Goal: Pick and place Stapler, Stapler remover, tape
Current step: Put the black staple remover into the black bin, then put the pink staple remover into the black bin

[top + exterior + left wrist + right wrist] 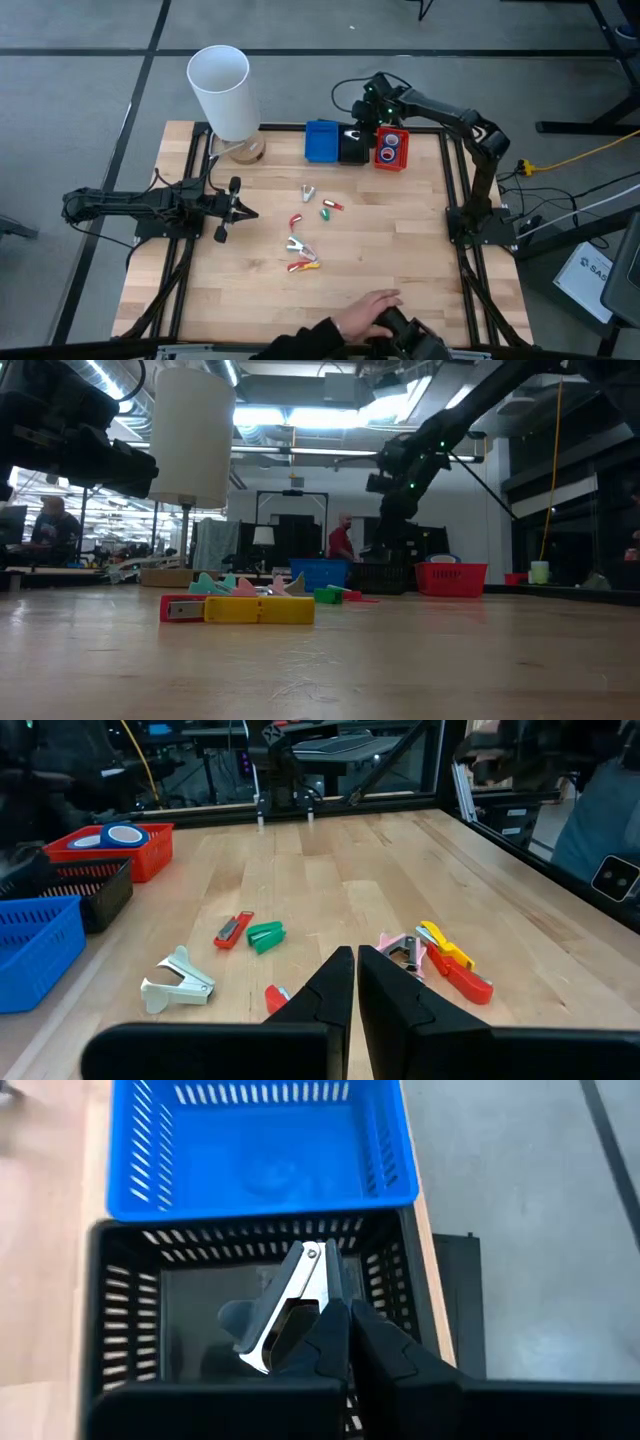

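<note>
My right gripper (347,1330) is shut on a black and silver stapler remover (285,1308) above the black basket (130,1310); in the high view it is at the table's far edge (357,135). My left gripper (355,975) is shut and holds nothing, hovering left of the loose pieces (240,210). Loose on the wood are a white stapler remover (180,982), a pink one (403,948), small red (233,929), green (265,934) and yellow (445,942) staplers. Two blue tape rolls (390,148) lie in the red basket (391,160). Pink and yellow rolls are out of view. My right gripper pinches the stapler remover between its two fingers at the black side (318,1328) near its rear end, coming from above and pointing down. The silver hinge end (310,1265) sticks out past the fingertips. The remover is lifted clear, over the black basket's open top.
A blue basket (321,140) stands left of the black one on the far edge. A tall white cylinder (222,90) rises at the far left corner. A person's hand (368,315) rests at the near edge on a dark object. Bare wood lies on the right half.
</note>
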